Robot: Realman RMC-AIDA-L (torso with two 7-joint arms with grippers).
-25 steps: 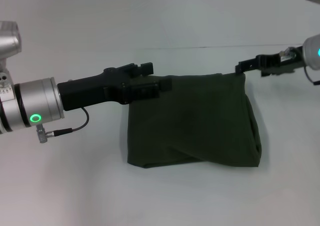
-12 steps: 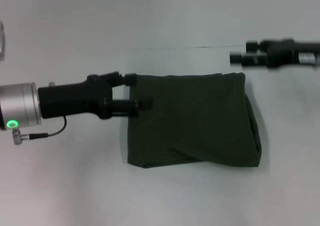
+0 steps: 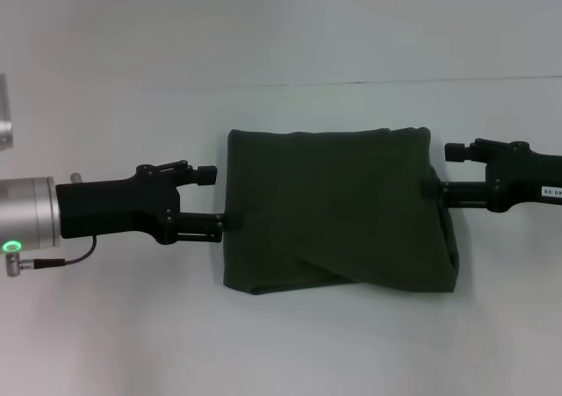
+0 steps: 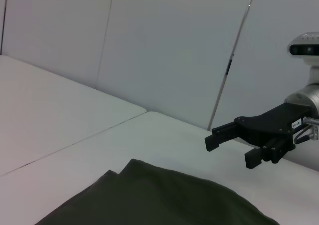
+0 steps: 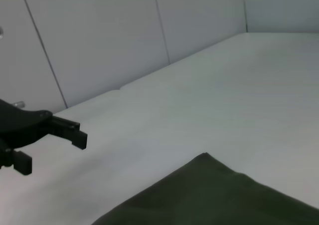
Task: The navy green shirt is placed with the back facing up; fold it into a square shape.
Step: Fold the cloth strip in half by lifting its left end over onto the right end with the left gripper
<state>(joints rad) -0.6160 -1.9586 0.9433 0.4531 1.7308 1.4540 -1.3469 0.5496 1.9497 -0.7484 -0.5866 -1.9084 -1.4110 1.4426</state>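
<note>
Flanking folded shirt (image 3: 338,207) (both claws parted)

We see the navy green shirt (image 3: 338,207) as soft matt cloth on a smooth, matt white surface (image 3: 281,343); both tools look matt black plastic.

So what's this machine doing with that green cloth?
It is folding a shirt, which already lies on the white table as a rough square bundle. The left gripper sits open at the bundle's left edge and the right gripper open at its right edge. Neither is holding the fabric.
</note>
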